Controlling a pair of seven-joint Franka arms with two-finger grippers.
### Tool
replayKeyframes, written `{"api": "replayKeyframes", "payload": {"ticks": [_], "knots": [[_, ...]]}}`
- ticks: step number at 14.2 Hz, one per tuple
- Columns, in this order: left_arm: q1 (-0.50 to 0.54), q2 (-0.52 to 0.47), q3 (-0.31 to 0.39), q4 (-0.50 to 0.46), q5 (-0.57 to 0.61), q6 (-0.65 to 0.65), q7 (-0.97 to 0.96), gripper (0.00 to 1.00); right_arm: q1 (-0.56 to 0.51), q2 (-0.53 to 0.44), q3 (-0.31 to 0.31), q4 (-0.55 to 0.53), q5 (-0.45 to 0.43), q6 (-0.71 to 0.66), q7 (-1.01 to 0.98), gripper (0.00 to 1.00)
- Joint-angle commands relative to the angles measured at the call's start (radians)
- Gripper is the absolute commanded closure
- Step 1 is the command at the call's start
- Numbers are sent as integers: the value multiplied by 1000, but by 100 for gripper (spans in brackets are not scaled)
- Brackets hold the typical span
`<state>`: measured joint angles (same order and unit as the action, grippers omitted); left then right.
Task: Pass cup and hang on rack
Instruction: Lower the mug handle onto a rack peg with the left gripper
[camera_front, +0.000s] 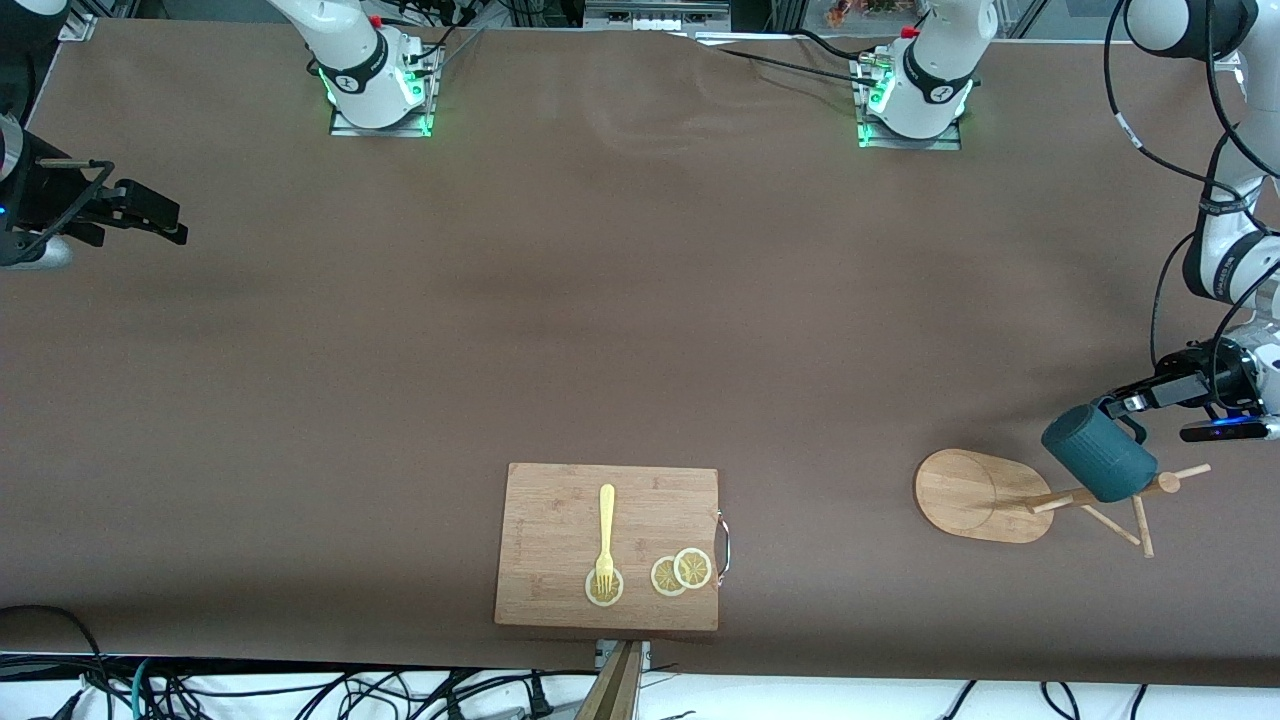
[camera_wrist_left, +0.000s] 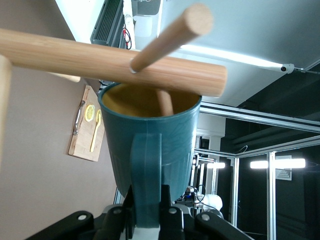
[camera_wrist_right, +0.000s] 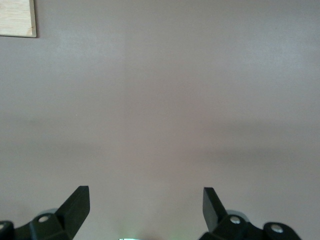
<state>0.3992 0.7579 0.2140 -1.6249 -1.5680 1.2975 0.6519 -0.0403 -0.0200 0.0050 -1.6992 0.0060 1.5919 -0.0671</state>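
Pinching the cup (camera_front: 1098, 453) handle, left claw (camera_front: 1122, 405) at rack (camera_front: 1010, 495) peg, right claw (camera_wrist_right: 146, 207) spread, waiting.

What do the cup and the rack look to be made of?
Cup: likely matte plastic or glazed ceramic; teal ribbed wall, yellowish inside, soft sheen.
Rack: unpainted light wood, probably bamboo; grain shows on its post and pegs.

We record even, diffuse overhead light on the brown table (camera_front: 640, 320), with soft, faint shadows only. Green indicator glow marks both arm bases. In the left wrist view, ceiling strip lights (camera_wrist_left: 277, 163) glare against a dark background; the near wooden post (camera_wrist_left: 100, 62) looks slightly soft. The right wrist view is flat, low in contrast.
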Motion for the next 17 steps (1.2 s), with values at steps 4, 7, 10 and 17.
{"api": "replayKeyframes", "payload": {"ticks": [4, 7, 10, 17], "knots": [[15, 38, -4, 36, -23, -21, 17, 59, -6, 8, 6, 24, 8, -10, 1, 0], [13, 38, -4, 33, -9, -18, 116, 0, -6, 8, 6, 24, 8, -10, 1, 0], [13, 20, -2, 34, 70, -20, 117, 0, -6, 8, 6, 24, 8, -10, 1, 0], [12, -101, -10, 33, 440, -116, 108, 0, -6, 8, 6, 24, 8, -10, 1, 0]]}}
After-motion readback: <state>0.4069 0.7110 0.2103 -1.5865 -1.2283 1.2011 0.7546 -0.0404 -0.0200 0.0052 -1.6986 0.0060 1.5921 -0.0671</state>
